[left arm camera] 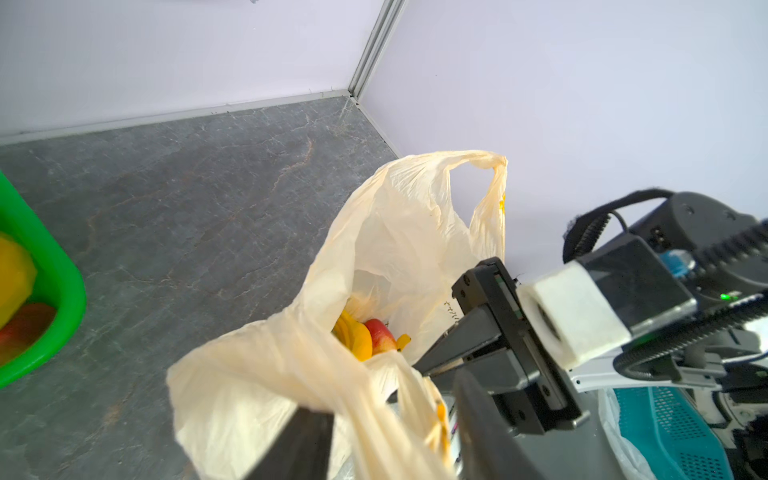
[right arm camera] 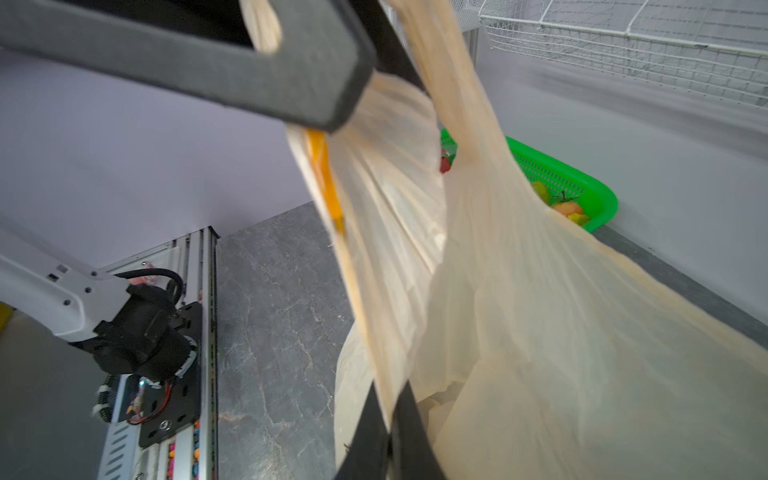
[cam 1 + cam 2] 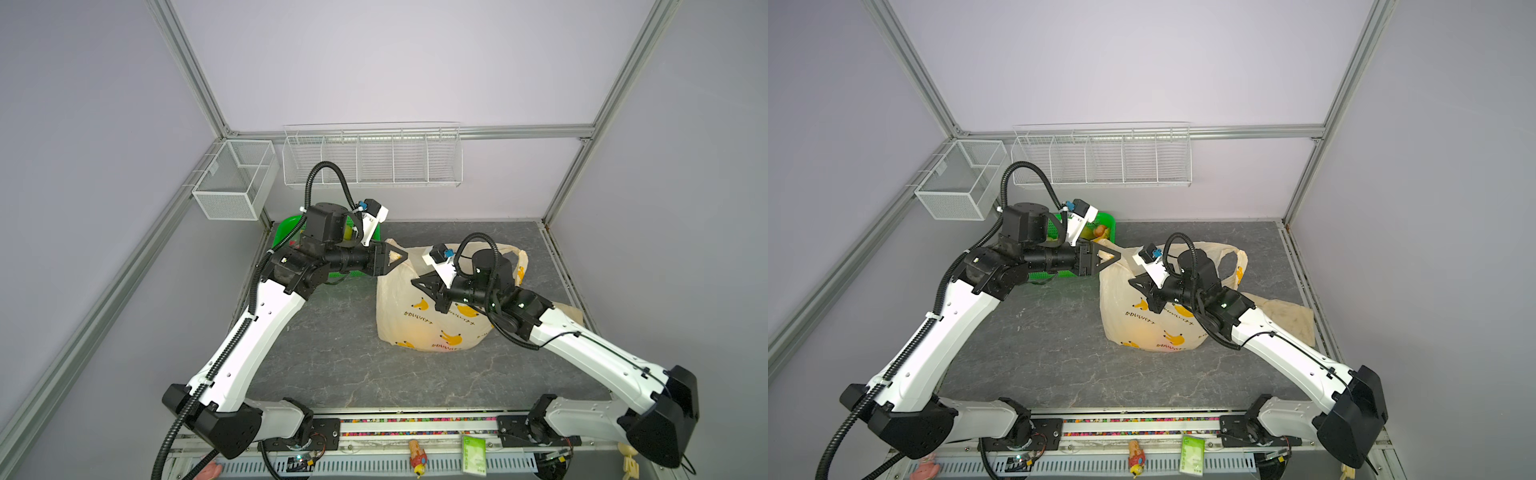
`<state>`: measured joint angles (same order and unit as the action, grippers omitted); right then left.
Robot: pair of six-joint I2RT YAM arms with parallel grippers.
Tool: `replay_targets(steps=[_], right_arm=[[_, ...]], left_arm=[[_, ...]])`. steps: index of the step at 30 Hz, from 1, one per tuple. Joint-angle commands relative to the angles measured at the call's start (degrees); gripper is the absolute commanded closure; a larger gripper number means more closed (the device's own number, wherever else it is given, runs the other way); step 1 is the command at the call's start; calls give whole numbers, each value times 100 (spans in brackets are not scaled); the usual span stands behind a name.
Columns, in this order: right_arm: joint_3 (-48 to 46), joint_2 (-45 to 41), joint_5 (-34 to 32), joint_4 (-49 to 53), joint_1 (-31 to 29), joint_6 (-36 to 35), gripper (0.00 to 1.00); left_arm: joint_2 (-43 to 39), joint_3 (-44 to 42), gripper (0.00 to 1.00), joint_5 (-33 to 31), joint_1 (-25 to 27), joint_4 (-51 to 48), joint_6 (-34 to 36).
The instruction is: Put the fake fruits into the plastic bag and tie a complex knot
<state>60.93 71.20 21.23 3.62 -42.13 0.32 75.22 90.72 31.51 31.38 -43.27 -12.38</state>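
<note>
- I had the grey marbled tabletop (image 3: 332, 365) in both top views.
- The plastic bag (image 3: 415, 328) sat on it, right of centre.
- A green basket (image 3: 1108, 220) stood in the far-left corner.
- A cream sheet (image 3: 1289, 318) lay flat by the right edge.

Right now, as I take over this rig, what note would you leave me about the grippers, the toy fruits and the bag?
Left gripper: open, with one handle of the thin cream plastic bag lying between its fingers.
Right gripper: shut on the bag's rim.
Done: a yellow banana bunch and a red fruit are inside the bag.
Left: more toy fruits lie in the green mesh basket. The handles are not tied and there is no knot yet.
</note>
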Motion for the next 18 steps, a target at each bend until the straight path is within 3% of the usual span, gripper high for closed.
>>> replay_targets(steps=[1,8,18], right_arm=[[95,-98,739,66,111,406,93],[130,-159,1413,259,279,668,93],[104,-85,1649,158,347,644,93]], left_arm=[[-637,-289,37,-232,-35,347,655],[-1617,-1202,14,-571,-30,1035,2244],[-964,-754,8,-20,-34,1764,2558]])
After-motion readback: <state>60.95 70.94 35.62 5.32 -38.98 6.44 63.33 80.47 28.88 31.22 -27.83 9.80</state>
